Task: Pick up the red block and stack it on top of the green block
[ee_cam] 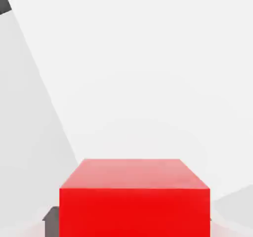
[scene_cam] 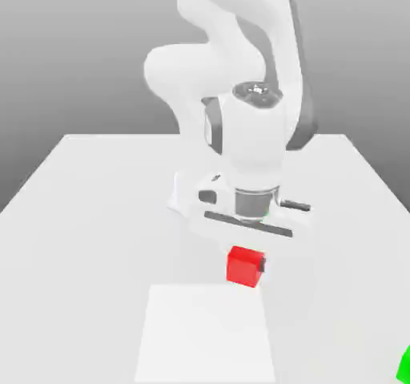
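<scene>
Grey backdrop, fading darker toward the bottom, is seen behind a pale white table (scene_cam: 88,214). A brighter white rectangular panel (scene_cam: 204,334) is laid flat on the table at the near edge in the exterior view; in the hand view it is seen as a large tilted white sheet (ee_cam: 148,82).

White Franka arm (scene_cam: 232,62) is bent down over the table's middle, wrist pointing downward. The gripper (scene_cam: 244,256) is placed right over the red block (scene_cam: 244,265), which is pressed up under the hand and seen just above the far edge of the white panel. Whether the block is lifted or resting cannot be told.

In the hand view the red block (ee_cam: 134,199) is seen close up with a dark grey part showing behind it, low at the left.

The green block (scene_cam: 404,366) is cut off at the lower corner on the exterior view's right, well apart from the red block.

No brands, labels or writing can be read on anything.
</scene>
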{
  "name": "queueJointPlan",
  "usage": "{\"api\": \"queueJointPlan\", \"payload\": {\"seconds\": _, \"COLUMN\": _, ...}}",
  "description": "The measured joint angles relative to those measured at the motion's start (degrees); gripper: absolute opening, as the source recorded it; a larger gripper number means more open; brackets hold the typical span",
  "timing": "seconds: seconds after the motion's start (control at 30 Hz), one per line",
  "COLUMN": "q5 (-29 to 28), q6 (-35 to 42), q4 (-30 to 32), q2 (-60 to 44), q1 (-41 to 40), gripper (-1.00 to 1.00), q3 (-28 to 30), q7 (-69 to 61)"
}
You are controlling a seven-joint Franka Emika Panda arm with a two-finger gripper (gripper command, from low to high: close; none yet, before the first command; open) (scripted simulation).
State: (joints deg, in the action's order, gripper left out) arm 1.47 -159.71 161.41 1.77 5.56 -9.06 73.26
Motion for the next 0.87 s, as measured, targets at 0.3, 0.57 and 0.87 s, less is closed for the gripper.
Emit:
{"api": "queueJointPlan", "payload": {"seconds": 0.3, "q5": -3.7, "q6": 8.7, "q4": -18.3, "q2": -9.9, "q1": 3.7, "gripper": -1.00, "q3": -4.6, "q7": -21.7}}
{"api": "queueJointPlan", "payload": {"seconds": 0.57, "q5": -10.0, "q6": 16.5, "q4": -34.9, "q2": -19.7, "q1": 7.1, "gripper": -1.00, "q3": -9.1, "q7": -39.4}}
{"api": "queueJointPlan", "payload": {"seconds": 0.87, "q5": -15.5, "q6": 12.4, "q4": -40.2, "q2": -29.6, "q1": 10.5, "gripper": 1.00, "q3": -7.5, "q7": -41.9}}
